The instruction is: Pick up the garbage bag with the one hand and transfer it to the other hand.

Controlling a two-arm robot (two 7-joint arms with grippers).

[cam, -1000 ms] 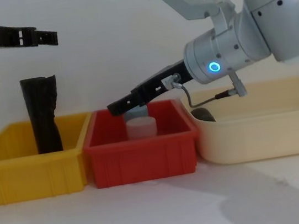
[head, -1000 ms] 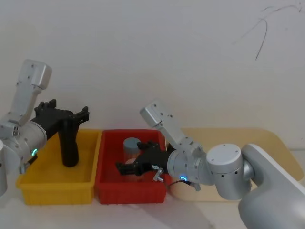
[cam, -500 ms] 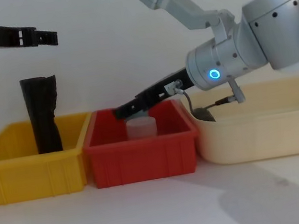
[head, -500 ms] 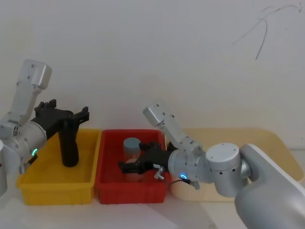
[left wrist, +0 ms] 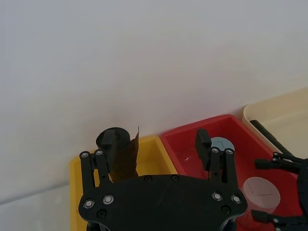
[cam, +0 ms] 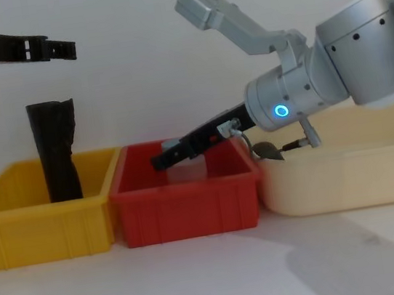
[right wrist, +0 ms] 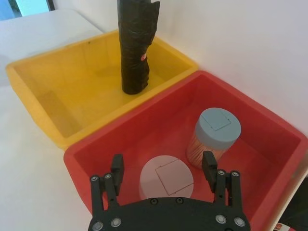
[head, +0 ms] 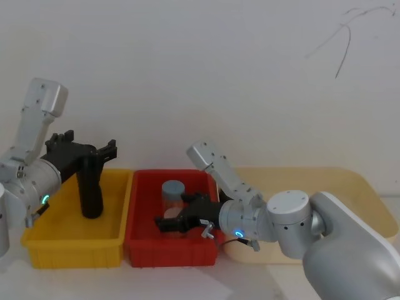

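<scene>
In the yellow bin (head: 37, 247), the garbage bag (head: 91, 187) is standing upright as a black roll, ungrasped; pick-up is not yet begun. The left claw (head: 107, 150) is being held spread open just above the roll's top. The right claw (right wrist: 163, 173) is being lowered, released, around the white-lidded jar (right wrist: 166, 179) in the red bin (head: 140, 250), deeper than a second ago, beside the blue-lidded jar (right wrist: 214, 132). Next, the white-lidded jar needs to be gripped, judging by the task.

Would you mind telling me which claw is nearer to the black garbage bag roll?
Left. The left claw hangs open just above the garbage bag roll; the right claw is open over the red bin.
</scene>
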